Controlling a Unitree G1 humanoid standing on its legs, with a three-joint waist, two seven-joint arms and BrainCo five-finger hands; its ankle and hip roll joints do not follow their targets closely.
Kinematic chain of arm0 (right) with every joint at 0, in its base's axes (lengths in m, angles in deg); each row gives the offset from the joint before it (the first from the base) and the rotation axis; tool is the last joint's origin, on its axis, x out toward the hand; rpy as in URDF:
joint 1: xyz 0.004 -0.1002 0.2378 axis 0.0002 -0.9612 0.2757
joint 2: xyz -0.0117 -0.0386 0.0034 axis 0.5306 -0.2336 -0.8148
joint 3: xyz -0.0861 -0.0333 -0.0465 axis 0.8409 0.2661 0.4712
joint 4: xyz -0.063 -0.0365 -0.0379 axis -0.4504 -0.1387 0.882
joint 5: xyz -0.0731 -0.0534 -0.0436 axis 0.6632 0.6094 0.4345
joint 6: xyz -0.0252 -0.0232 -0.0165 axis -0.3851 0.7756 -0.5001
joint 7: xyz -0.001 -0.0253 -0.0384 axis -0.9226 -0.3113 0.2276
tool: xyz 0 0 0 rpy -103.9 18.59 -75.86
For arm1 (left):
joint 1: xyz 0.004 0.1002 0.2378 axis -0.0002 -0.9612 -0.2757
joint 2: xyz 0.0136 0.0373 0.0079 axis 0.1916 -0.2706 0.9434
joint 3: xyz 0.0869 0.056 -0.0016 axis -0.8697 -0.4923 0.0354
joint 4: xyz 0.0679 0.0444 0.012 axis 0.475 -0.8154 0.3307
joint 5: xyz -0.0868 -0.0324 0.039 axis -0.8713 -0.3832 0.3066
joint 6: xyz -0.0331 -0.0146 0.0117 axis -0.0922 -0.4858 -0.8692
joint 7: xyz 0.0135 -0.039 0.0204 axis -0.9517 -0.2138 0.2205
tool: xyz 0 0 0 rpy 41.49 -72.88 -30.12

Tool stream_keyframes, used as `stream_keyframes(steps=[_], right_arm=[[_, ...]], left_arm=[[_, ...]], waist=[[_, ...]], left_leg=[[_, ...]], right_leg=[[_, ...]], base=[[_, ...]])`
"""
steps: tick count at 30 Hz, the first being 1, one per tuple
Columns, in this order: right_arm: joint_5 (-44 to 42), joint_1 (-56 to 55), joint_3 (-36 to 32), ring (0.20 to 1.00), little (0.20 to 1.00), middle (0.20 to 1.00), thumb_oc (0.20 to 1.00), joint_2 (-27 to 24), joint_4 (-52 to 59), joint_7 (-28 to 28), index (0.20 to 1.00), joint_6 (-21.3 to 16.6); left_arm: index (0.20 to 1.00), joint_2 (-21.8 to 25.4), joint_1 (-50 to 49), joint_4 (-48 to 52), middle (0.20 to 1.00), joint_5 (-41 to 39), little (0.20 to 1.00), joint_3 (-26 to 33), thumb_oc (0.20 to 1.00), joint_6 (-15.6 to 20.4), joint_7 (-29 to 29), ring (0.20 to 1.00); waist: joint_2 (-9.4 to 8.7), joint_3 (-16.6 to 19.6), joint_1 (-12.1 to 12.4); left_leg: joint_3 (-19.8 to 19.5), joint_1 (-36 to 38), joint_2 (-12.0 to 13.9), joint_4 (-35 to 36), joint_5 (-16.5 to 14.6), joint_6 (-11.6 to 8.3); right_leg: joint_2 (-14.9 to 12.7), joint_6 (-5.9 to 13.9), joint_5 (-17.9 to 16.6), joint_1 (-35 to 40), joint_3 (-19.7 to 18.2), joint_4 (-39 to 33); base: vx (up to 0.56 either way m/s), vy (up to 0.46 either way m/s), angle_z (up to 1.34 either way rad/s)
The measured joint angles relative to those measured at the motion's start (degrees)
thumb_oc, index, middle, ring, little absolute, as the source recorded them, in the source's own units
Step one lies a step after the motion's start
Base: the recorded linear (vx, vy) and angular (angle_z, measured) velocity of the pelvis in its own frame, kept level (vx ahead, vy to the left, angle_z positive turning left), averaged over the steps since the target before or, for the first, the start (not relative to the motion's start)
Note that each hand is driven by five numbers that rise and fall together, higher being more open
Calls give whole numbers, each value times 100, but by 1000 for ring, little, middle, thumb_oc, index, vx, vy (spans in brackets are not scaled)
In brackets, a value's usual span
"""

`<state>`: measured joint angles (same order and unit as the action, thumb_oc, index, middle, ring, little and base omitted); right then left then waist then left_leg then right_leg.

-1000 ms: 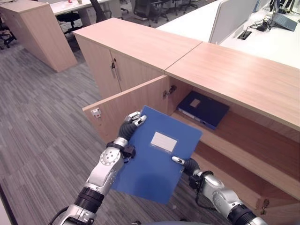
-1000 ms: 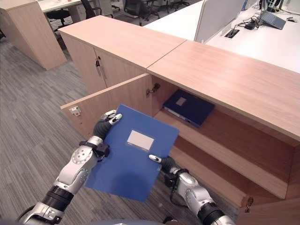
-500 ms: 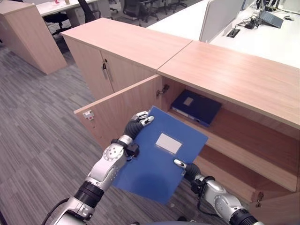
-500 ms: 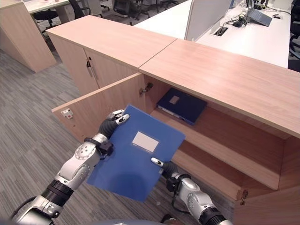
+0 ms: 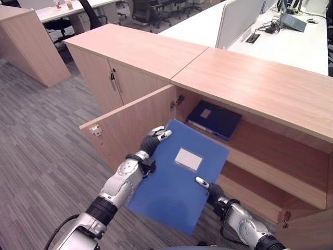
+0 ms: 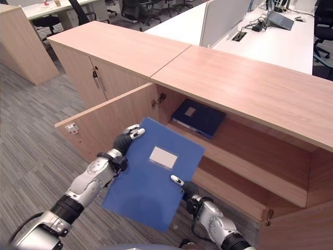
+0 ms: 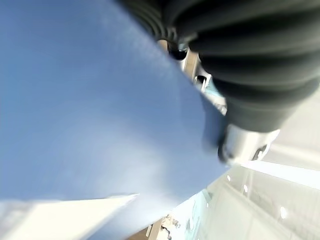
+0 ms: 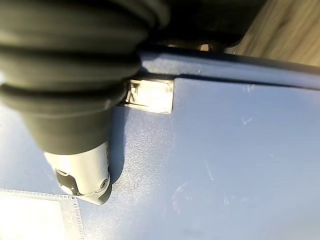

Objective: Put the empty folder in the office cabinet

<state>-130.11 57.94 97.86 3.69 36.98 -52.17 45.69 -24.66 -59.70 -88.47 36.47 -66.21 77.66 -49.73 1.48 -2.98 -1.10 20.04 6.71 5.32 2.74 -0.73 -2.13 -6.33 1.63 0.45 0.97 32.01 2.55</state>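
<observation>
Right now the blue folder point(image 5: 179, 174) is in the air, held by both hands in front of the open cabinet point(image 5: 270, 88), tilted with its far corner toward the upper shelf point(image 5: 270, 156). It's not inside yet.

Left hand point(image 5: 151, 143) grips the folder's left edge near the top corner, thumb on the face, fingers behind. Right hand point(image 5: 208, 187) pinches the right edge lower down; the right wrist view shows its thumb point(image 8: 80, 170) pressed flat on the cover beside the label pocket point(image 8: 35, 215).

Handling, judging from the look:
- thin, stiff plastic cover, empty, so light
- the surface looks smooth and could slip in an edge pinch
- it may flex if held by one edge only, so the two-edge hold is the right one

A darker folder point(image 5: 213, 119) already lies at the back left of the upper shelf; the right part of that shelf is free. The open door point(image 5: 132, 125) stands just left of the left hand, so there's a clipping risk on the way in. I'd go leading edge first, flat, and let go only once most of it rests on the shelf.
</observation>
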Motion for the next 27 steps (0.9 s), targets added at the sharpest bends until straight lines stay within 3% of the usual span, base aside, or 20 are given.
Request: stream_keyframes(steps=[5,9,14,15,18,22,27], right_arm=[[-1008,-510,-93,200,200,200,200,541,-166,291,200,92],[-1335,-597,-202,200,200,200,200,787,-299,597,200,93],[-1317,-673,-1112,200,200,200,200,1065,-435,817,200,73],[-1318,-688,-1531,200,200,200,200,1158,-587,884,200,-19],[-1324,-757,-1965,200,200,200,200,1079,-598,1036,200,-165],[-1316,-704,-2421,200,200,200,200,1130,-560,1117,200,-280],[-1313,-721,-2694,200,200,200,200,1161,-550,1250,200,-351]], left_arm=[[1000,-223,156,71,1000,-528,1000,-193,1000,-45,221,1000],[1000,-339,121,226,1000,-917,1000,-209,1000,-39,360,1000],[1000,-565,-556,370,1000,-1202,1000,173,1000,-58,364,1000],[1000,-615,-959,362,1000,-1285,1000,514,1000,-58,362,1000],[1000,-571,-1441,226,1000,-1281,1000,814,1000,-103,410,1000],[1000,-972,-1997,-136,1000,-1292,1000,1427,1000,-130,517,1000],[1000,-1023,-2417,-969,1000,-1290,1000,1467,1000,-240,554,1000]], waist=[[133,-3,-73],[213,25,-157],[259,51,-160],[262,55,-167],[258,54,-149],[244,71,-154],[235,100,-164]], left_leg=[[1,-5,0,2,0,0],[0,-12,6,2,0,0],[18,-1,10,4,-1,0],[51,21,14,4,-1,0],[60,21,15,9,-1,0],[98,44,16,20,-21,31],[107,51,17,22,-31,46]], right_leg=[[-1,2,1,-2,-3,2],[7,6,4,-9,-3,6],[14,32,22,-16,-36,7],[20,31,24,-11,-71,6],[24,31,23,-17,-84,6],[31,32,24,-22,-134,8],[32,32,23,-32,-157,13]], base=[[0,0,0],[0,0,0],[39,-18,-4],[38,-24,-9],[33,-22,-4],[36,-27,-7],[11,-11,-1]])
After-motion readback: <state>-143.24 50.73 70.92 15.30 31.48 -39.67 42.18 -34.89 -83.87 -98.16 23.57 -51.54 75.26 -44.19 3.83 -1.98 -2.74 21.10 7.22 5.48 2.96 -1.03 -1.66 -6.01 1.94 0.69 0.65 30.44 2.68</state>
